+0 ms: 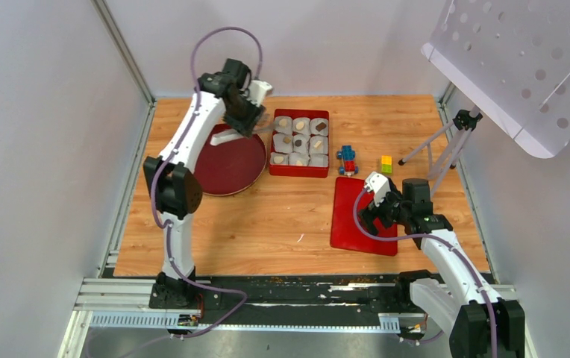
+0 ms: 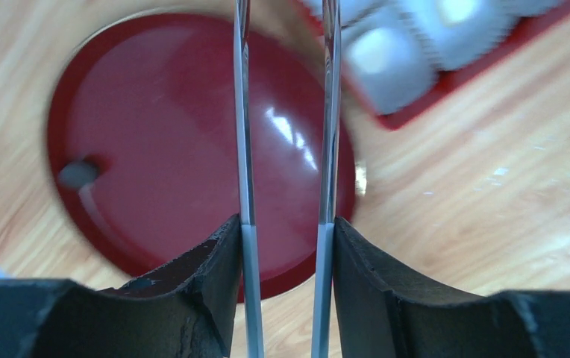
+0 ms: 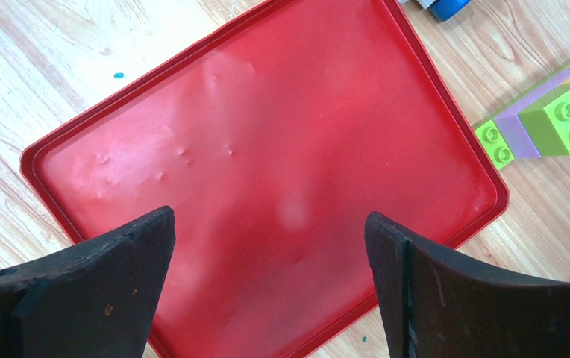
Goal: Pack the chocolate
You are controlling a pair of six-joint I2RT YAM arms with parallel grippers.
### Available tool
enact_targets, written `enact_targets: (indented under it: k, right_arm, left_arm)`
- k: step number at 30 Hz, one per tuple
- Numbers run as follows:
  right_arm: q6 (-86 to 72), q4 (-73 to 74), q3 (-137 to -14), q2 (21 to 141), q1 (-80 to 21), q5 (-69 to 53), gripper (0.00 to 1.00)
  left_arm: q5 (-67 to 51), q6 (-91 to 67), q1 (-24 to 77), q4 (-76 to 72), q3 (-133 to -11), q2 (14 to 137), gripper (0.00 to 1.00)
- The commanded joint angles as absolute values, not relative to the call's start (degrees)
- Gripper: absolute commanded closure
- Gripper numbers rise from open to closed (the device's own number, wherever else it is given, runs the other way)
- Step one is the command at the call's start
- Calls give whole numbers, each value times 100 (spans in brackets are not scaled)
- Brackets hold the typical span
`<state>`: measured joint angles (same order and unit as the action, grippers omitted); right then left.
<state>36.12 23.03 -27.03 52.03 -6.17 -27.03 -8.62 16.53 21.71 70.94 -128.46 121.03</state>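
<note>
The chocolate [image 1: 300,139] lay in white paper cups [image 1: 319,126] inside the red box [image 1: 299,171], just right of the left hand [image 1: 246,119], which hovered half open with metal tongs between its fingers over the round plate [image 1: 226,175]. The right hand [image 3: 271,246], wide open and empty, hung above the red tray [image 3: 282,127].

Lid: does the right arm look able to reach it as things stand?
Probably yes. The right tool hangs open directly above the lid, which lies flat and bare; the blocks sit off to its side.
</note>
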Motion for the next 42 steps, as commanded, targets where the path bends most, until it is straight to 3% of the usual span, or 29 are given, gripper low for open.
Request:
enact_targets:
  k: [1,11,19,35,42]
  right_arm:
    - [3659,2101,-2704,5217,-589,-2755,2]
    - [3656,2102,-2720,5254,-589,-2774,2]
    - [3653,2101,-2741,5320,-589,-2769,2]
    - [3640,2264,-2961,5566,-589,-2786,2]
    - [3648,2273,-2967,5596,-585,-2775,2]
  left_arm:
    - [-24,1394,1312,6772,-12765,11416,47]
    - [170,938,194,6347,-12086,11455,44]
    - [708,328,18,6222,-11859,11484,39]
    - [250,-106,-255,6205,-11865,11899,43]
    - [-289,633,-262,6227,-11650,11588,40]
